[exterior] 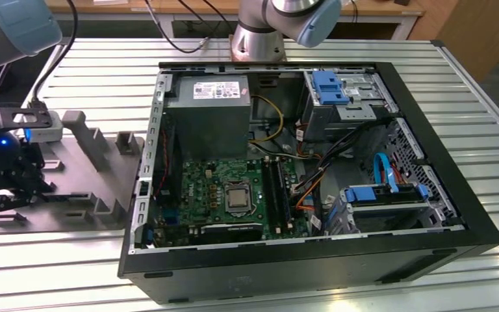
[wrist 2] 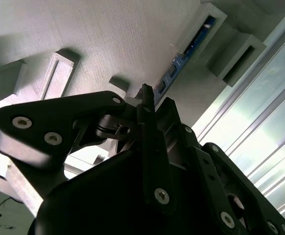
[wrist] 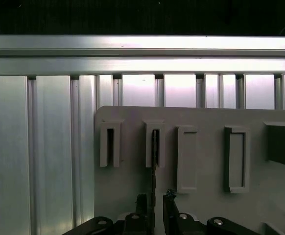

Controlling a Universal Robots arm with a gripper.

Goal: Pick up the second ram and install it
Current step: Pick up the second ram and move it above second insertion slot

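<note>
Hand (exterior: pixel 11 197) sits at the exterior view's left, low over the grey holder tray (exterior: pixel 89 172) on the slatted metal desk (exterior: pixel 76 273). In the first wrist view the second ram (wrist: pixel 154 147) stands on edge in a tray (wrist: pixel 206 122) slot. The hand (wrist: pixel 155 198) is narrow and straddles the ram's near end, with a slim gap on each side. Ram (wrist 2: pixel 184 56) is still seated in the tray. The open PC case (exterior: pixel 319 260) with its motherboard (exterior: pixel 232 188) lies to the exterior view's right of the tray.

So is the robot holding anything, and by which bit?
Nothing yet, it seems. The end effector has a finger on each side of the memory stick, near one end, with small gaps; it sits in the tray.
</note>
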